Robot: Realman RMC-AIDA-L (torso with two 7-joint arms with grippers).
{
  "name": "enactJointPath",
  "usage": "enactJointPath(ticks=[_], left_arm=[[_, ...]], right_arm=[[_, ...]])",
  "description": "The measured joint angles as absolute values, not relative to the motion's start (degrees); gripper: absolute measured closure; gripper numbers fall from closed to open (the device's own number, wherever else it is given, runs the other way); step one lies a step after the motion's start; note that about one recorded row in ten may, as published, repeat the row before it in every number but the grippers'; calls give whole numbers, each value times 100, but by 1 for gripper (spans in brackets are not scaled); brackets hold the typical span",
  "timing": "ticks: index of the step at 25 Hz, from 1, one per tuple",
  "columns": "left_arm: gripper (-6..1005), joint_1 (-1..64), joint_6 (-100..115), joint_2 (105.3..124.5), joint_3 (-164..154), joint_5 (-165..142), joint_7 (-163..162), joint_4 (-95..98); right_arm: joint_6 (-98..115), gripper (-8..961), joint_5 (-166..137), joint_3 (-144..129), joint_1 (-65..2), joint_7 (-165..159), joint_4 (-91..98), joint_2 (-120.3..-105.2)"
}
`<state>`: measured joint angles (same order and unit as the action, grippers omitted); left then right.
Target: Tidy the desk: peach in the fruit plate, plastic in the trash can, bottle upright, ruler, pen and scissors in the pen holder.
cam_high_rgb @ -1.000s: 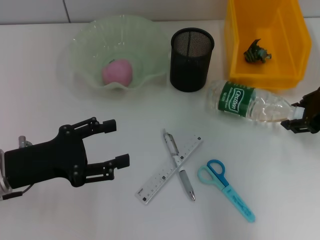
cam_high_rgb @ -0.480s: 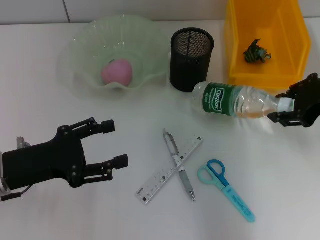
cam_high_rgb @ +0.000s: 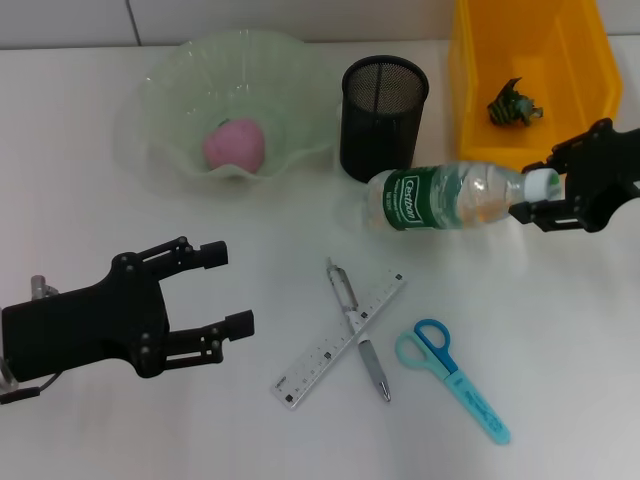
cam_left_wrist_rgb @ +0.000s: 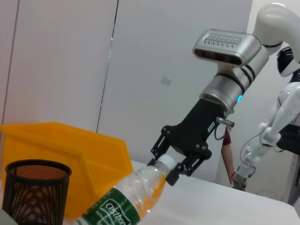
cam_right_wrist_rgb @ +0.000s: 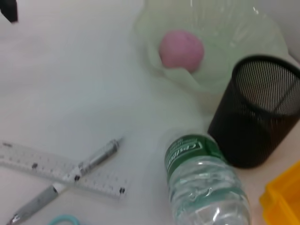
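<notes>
Right pincer [cam_high_rgb: 533,196] clamps bottle [cam_high_rgb: 445,198] at cap, body tilted, base near pen holder [cam_high_rgb: 384,118]. Risk: thin cap grip slips, or base strikes holder. Left pincer [cam_high_rgb: 222,287] wide, idle.

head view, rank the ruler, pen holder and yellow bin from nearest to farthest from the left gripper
From the left gripper:
1. ruler, on the table just to its right
2. pen holder, farther back, beside the fruit plate
3. yellow bin, at the far right corner
</notes>
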<state>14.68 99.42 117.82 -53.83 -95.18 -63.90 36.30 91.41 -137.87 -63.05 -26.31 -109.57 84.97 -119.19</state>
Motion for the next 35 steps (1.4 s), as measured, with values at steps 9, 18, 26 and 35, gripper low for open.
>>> enactJointPath(ticks=[9,18,26,35], left_arm=[[154,1459,9960,11760,-5378,-9491,-6390,3630],[154,1459,9959,11742,-5364,-9483,-6398,3639],[154,1459,9957,11741,-5290,-9479,-6453,3645],[154,1431,9957,11735,-5290,-9486,-6452,3631]], right_arm=[[9257,509,-13745,-6328,-2925,-11173,8573,-11922],[9311,510,-13576,-6452,-3149,-11328,8560,-11927],[9115,509,-13500,-6650,-3313,-11477,8479,-11933],[8808,510,-13478,-6983,-3530,-11645,8202,-11944]])
